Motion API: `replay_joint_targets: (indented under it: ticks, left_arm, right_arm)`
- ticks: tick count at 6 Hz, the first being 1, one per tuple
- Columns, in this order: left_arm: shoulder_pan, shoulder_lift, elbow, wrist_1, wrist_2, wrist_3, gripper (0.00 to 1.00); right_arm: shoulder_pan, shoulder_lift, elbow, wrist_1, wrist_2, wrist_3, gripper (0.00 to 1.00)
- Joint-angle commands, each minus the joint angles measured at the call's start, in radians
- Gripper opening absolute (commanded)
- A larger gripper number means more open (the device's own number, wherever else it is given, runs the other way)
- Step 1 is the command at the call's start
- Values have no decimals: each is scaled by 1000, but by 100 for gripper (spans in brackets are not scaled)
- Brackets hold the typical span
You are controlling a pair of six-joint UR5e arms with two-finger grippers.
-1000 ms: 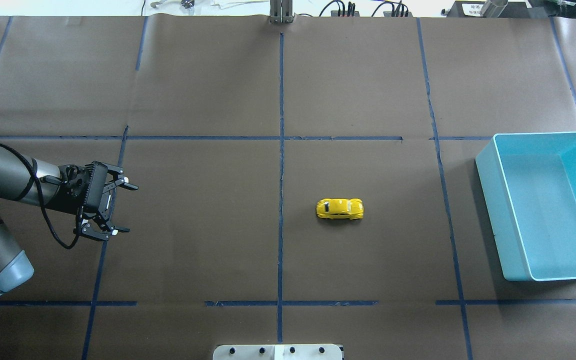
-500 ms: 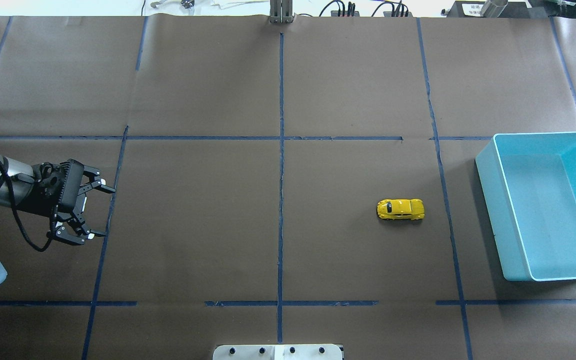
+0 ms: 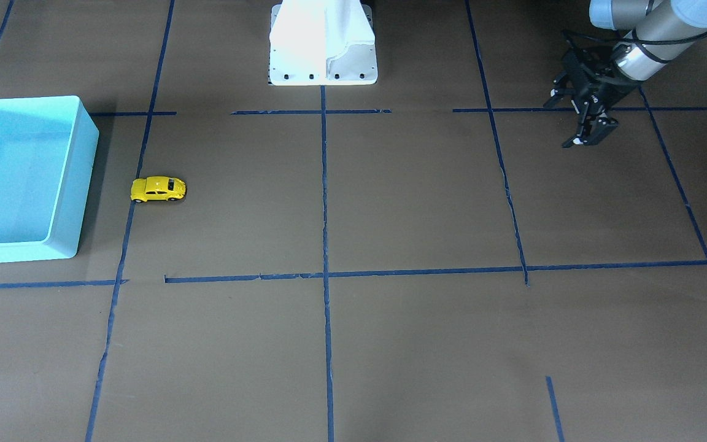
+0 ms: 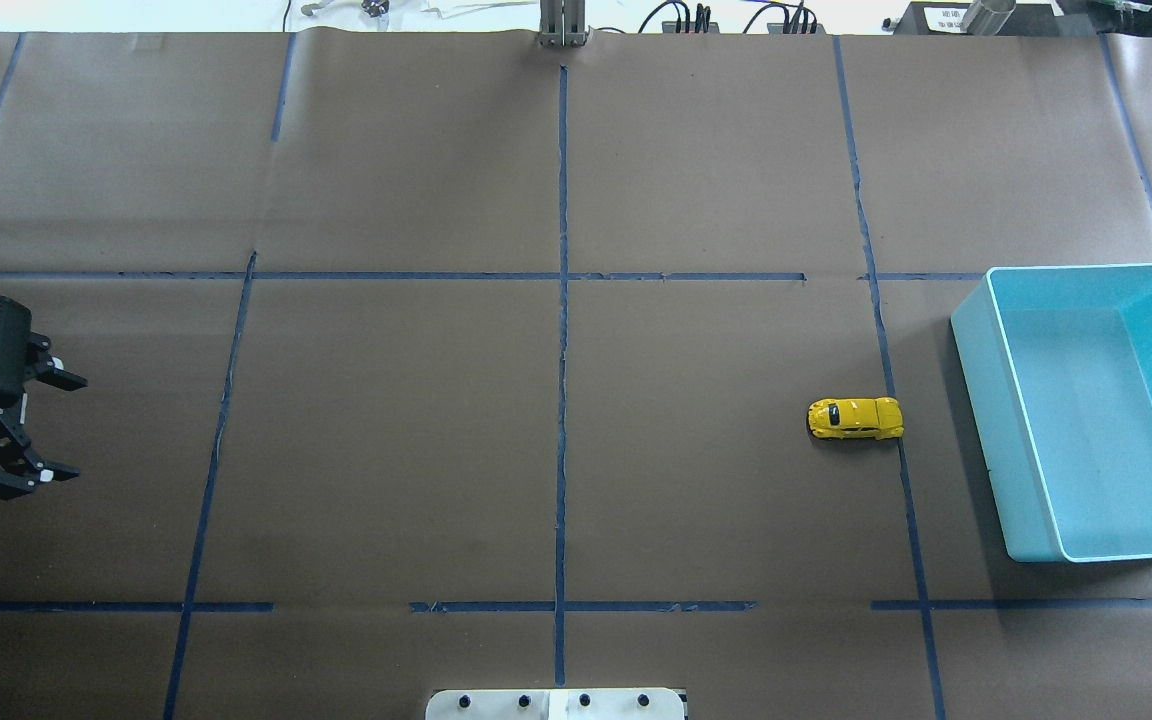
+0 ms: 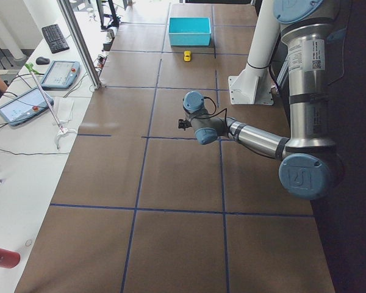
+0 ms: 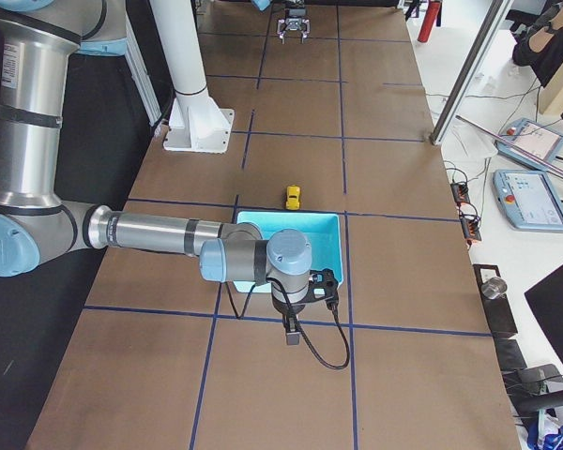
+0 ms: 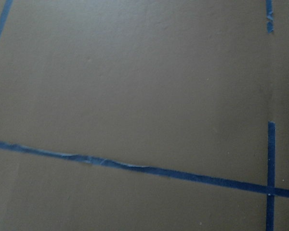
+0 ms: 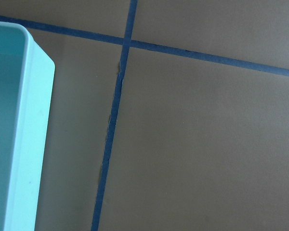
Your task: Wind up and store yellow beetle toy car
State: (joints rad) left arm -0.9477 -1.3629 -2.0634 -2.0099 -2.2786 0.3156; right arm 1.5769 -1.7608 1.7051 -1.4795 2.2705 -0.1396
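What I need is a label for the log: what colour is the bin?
The bin is plain turquoise, clearest in the overhead view.

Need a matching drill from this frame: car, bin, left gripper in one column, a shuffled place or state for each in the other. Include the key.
Things:
1. yellow beetle toy car
2. turquoise bin
3. left gripper

Place or state:
A. open, holds nothing
B. on the table, over a blue tape line
C. nothing inside

Pairs: 1-B, 2-C, 3-A
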Motion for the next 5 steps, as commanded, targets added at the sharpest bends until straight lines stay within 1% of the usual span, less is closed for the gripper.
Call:
replay_joint_targets:
  ticks: [1,2,3,4,5]
  left_arm:
    - [-250,71,-92,394,7,-3,100]
    - [-357,74,-72,510,2,-1,100]
    - [-499,70,19,578,-2,-3,100]
    - [-648,80,84,582,-24,-4,100]
    - [-660,84,98,585,-27,-12,100]
  right_arm:
    - [0,7,7,2,-6,-9,100]
    - [0,6,5,2,-9,-9,100]
    - [2,6,14,1,-3,-6,100]
    - [0,-3,28,-10,26,-5,100]
    - [0,-2,51,-10,143,-2,100]
